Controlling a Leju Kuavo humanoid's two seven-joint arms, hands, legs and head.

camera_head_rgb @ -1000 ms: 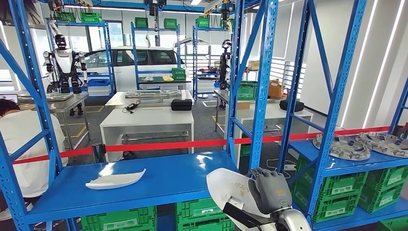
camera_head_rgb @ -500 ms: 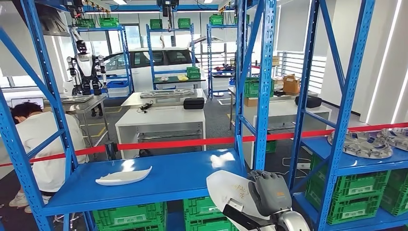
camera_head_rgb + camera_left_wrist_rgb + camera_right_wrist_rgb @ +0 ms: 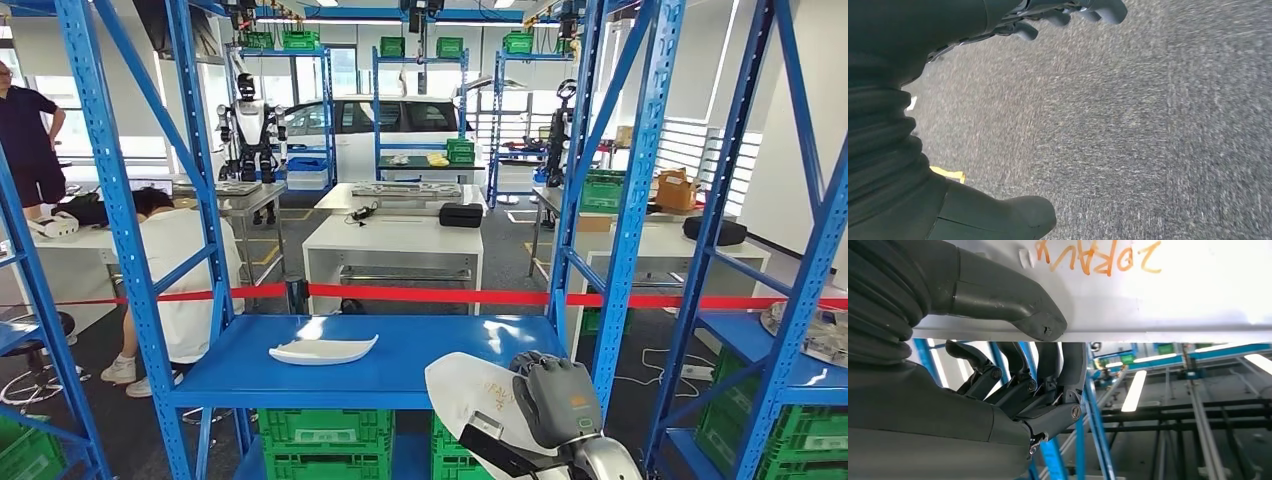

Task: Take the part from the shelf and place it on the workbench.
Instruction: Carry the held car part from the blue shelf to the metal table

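Fingers [image 3: 1068, 12] of the left hand [image 3: 923, 100] are seen loosely spread above grey floor [image 3: 1148, 125], with nothing between them and the thumb; the arm is judged to hang idle while the other arm carries.

At the lower left of centre in the head view, a second white part [image 3: 323, 350] is left lying flat on the blue shelf [image 3: 420, 365], apart from the robot and not touched by either hand.

At the lower middle of that view, the white part [image 3: 465, 390] is held by the right hand [image 3: 555, 400], in front of and below the shelf's front edge, so it is judged to be off the shelf. In the right wrist view the thumb is pressed on the part's lettered face [image 3: 1088, 280] and the dark fingers [image 3: 1058, 365] are curled against its other side, the edge being pinched between them; such a clamp is judged to keep the thin panel from slipping during carrying.

Across the middle of the head view, a white workbench [image 3: 395, 237] stands behind a red tape [image 3: 430, 295], well apart from the held part.
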